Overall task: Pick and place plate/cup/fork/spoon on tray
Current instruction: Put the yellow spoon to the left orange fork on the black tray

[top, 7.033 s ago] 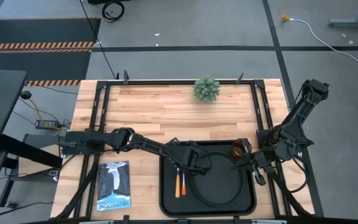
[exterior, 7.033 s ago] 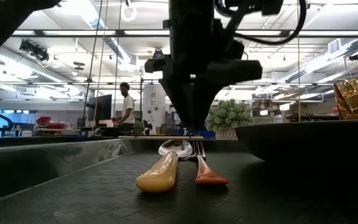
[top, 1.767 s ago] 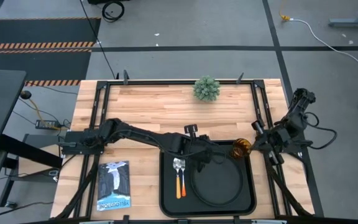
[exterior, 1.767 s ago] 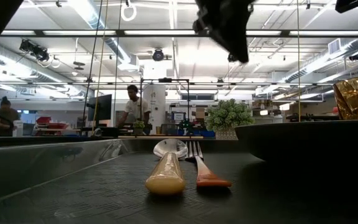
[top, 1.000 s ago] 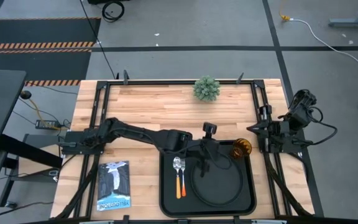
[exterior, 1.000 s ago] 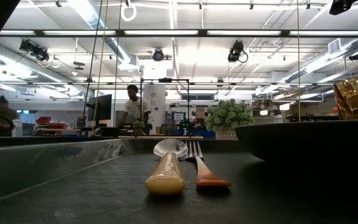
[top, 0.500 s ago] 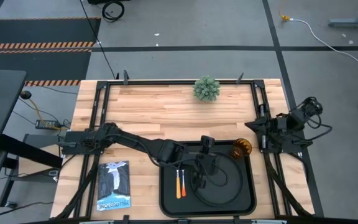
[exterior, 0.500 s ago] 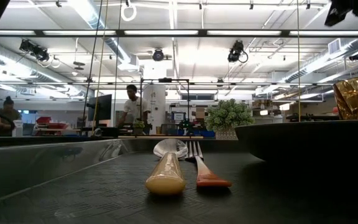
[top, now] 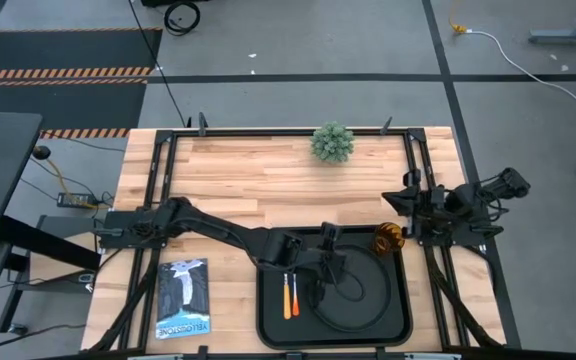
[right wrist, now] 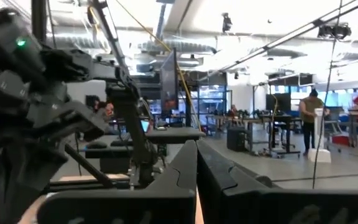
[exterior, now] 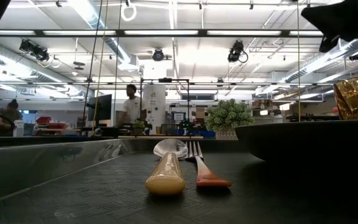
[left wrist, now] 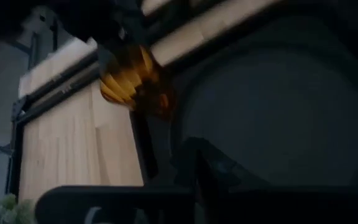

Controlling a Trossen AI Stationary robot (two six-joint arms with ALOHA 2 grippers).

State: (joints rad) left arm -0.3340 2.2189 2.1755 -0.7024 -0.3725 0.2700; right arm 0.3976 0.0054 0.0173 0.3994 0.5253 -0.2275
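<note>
Spoon [top: 284, 300] and fork [top: 294, 297] lie side by side at the tray's [top: 268, 325] left; light, slim, best pinched mid-handle. Plate [top: 363, 305], stiff and flat, sits mid-tray under the empty, closed left hand [top: 320, 268], rim its only hold. Cup [top: 388, 238], probably slick, stands at the tray's far-right corner; right hand [top: 393, 198], fingers together, is parked over the bench's right edge.
</note>
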